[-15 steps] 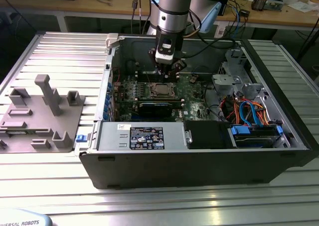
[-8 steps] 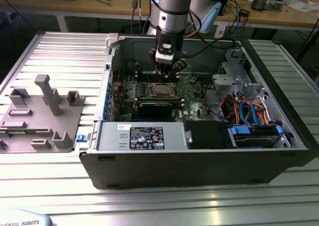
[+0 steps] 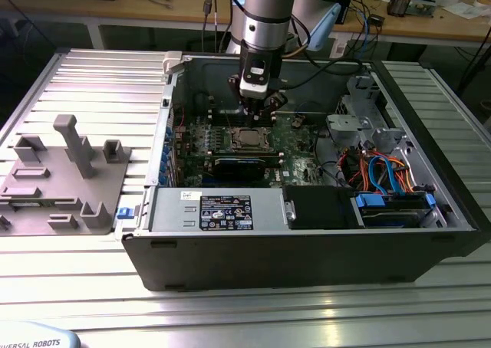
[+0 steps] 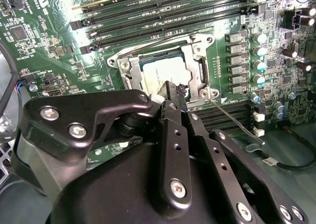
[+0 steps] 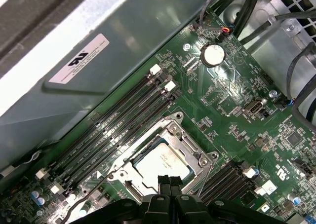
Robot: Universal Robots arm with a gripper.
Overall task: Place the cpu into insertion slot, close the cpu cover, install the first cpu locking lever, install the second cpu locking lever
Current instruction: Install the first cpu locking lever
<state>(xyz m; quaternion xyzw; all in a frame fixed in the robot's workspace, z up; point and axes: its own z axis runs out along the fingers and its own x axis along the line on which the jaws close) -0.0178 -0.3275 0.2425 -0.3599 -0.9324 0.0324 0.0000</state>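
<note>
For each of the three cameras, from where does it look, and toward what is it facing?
Exterior view: off the arm, outside the open computer case, looking down into it; the arm and its hand show above the cpu.
First wrist view: on the arm, looking past the hand at the cpu and memory slots.
Second wrist view: on the arm, behind the hand, whose black body shows large, facing the cpu.
Shared: both wrist views show the hand's tip at the cpu's edge.

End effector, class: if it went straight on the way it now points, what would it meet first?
Most likely the cpu, near its edge, right beneath the end effector; depth is unclear.
</note>
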